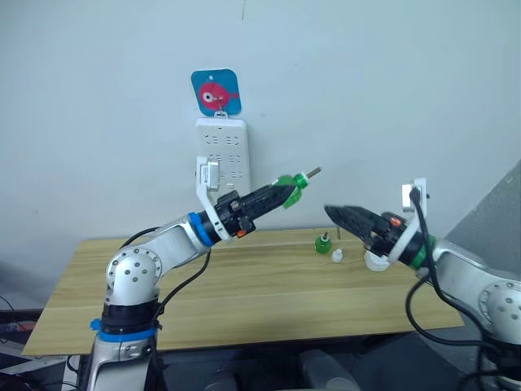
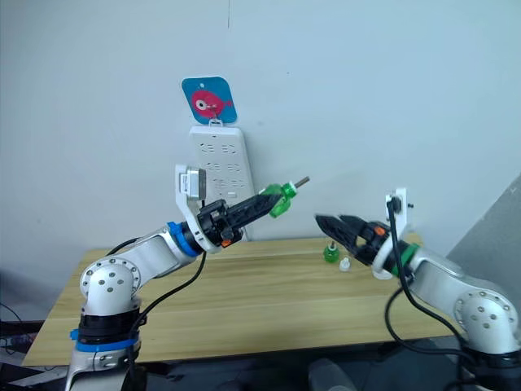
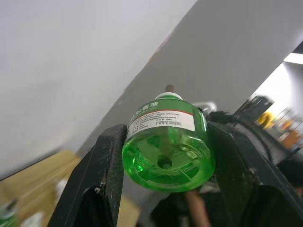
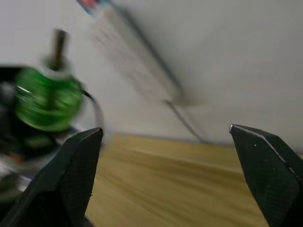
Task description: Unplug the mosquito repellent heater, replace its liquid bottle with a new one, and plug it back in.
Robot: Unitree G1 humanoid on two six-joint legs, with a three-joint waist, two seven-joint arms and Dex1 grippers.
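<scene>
Green liquid bottle (image 1: 291,188) is clamped between the two fingers of my left gripper (image 1: 281,194), raised above the wooden table (image 1: 244,293) in front of the white power strip (image 1: 222,155) on the wall. Its long axis lies almost level, wick end pointing toward my right side. My right gripper (image 1: 340,217) hangs spread wide and holding nothing, slightly lower, its tips facing the wick with a small gap between. The mosquito repellent heater (image 1: 376,261), I believe, is the white piece on the table behind my right gripper, unplugged. Near it stand a second green bottle (image 1: 324,243) and a small white cap (image 1: 337,256). So my right arm is nearer to the heater.
</scene>
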